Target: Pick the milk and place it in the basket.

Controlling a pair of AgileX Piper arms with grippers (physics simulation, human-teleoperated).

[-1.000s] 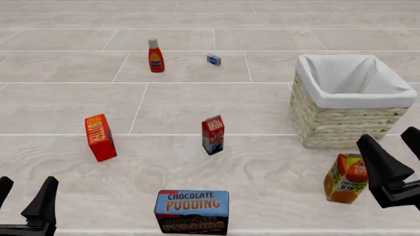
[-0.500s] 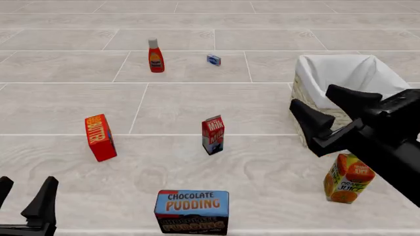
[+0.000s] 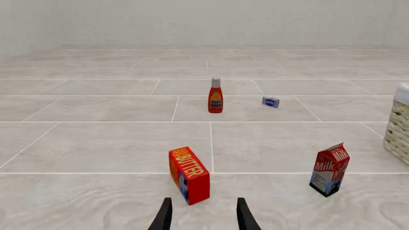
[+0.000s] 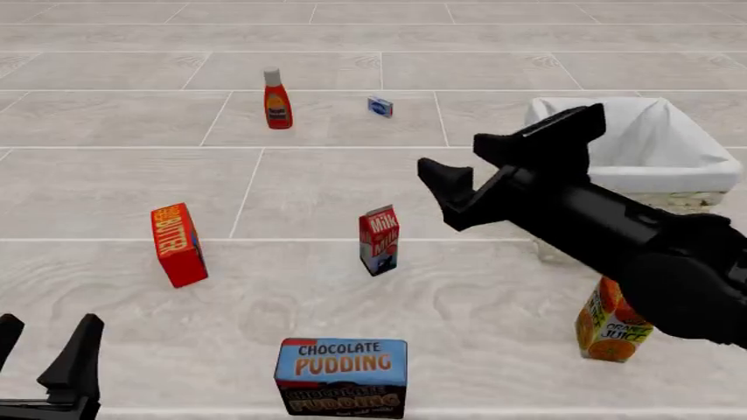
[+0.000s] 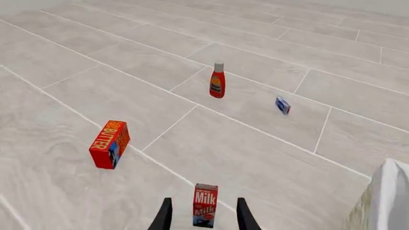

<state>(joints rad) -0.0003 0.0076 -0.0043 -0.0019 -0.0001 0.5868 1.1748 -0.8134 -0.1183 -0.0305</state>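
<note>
Right gripper [image 4: 496,171] hangs in the air with its fingers spread, nothing between them, up and to the right of the milk [image 4: 379,240] in the front view. Its wrist view lines the milk [image 5: 205,205] up between the two fingertips [image 5: 165,214], carton upright on the floor and clear of both. Front view shows the arm crossing in front of the basket [image 4: 688,153], hiding its near-left wall; the right wrist view catches only a corner of the basket's white lining [image 5: 390,191]. Orange juice carton [image 4: 610,328] sits near the basket's front, partly behind the arm, seen in the front view only. Left gripper [image 4: 45,359] is low at the near-left edge, fingers apart and empty; its wrist view has the butter box [image 3: 189,175] just ahead of the fingertips and the milk [image 3: 330,169] well off to the side. Chocolate pudding box [image 4: 341,376] shows only in the front view, near edge. Ketchup bottle [image 4: 276,100] and a small blue packet [image 4: 380,107] stand far back, in all three views.
</note>
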